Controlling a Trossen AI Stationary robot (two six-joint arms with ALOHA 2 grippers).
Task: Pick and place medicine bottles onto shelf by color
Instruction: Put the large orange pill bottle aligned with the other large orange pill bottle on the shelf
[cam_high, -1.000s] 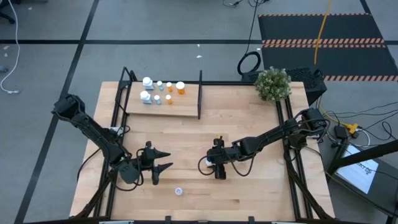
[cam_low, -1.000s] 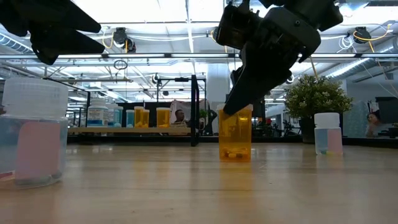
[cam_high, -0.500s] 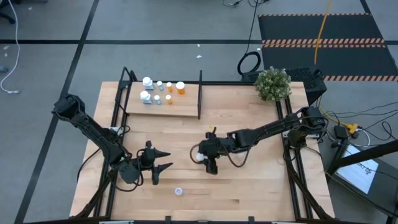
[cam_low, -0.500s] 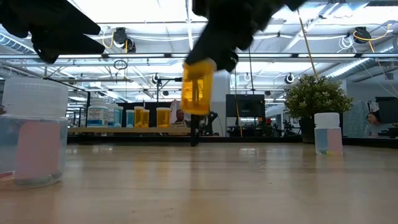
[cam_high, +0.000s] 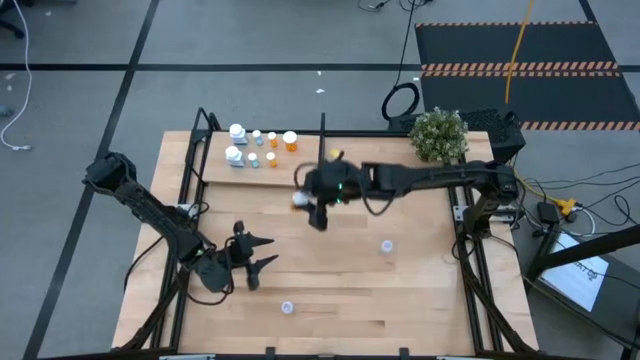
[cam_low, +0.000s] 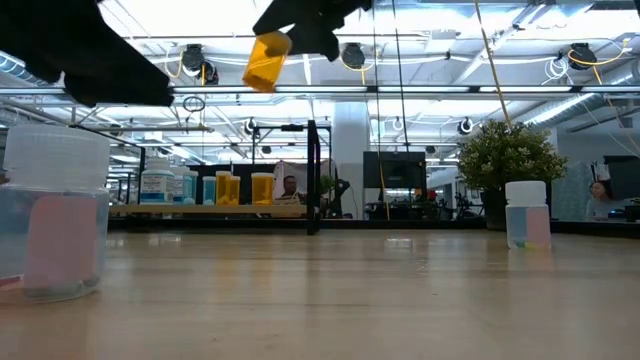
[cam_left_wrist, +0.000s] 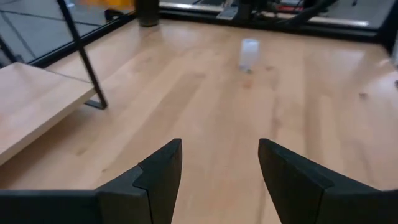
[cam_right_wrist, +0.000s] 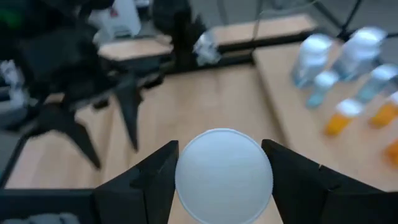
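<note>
The right gripper (cam_high: 312, 200) is clamped on an orange bottle (cam_low: 267, 61) with a white cap (cam_right_wrist: 223, 175) and holds it in the air, tilted, just beside the shelf's (cam_high: 300, 172) black divider (cam_high: 321, 150). In the right wrist view the cap fills the gap between the two fingers (cam_right_wrist: 151, 180).

On the shelf, near the end far from the divider, stands a cluster of bottles (cam_high: 260, 146) — white and pale blue ones toward the outer edge, orange ones nearer the divider. No writing on any label can be read.

The left gripper (cam_high: 258, 262) hovers over the table (cam_high: 420, 290), well apart from the shelf, its fingers (cam_left_wrist: 163, 171) spread and holding nothing.

Two more bottles stand loose on the table: a pale one (cam_high: 387, 245) well out from the divider, and another (cam_high: 288, 307) beyond the left gripper, farther still from the shelf. A potted plant (cam_high: 438, 134) sits at the table's corner, past the shelf's divider end.
</note>
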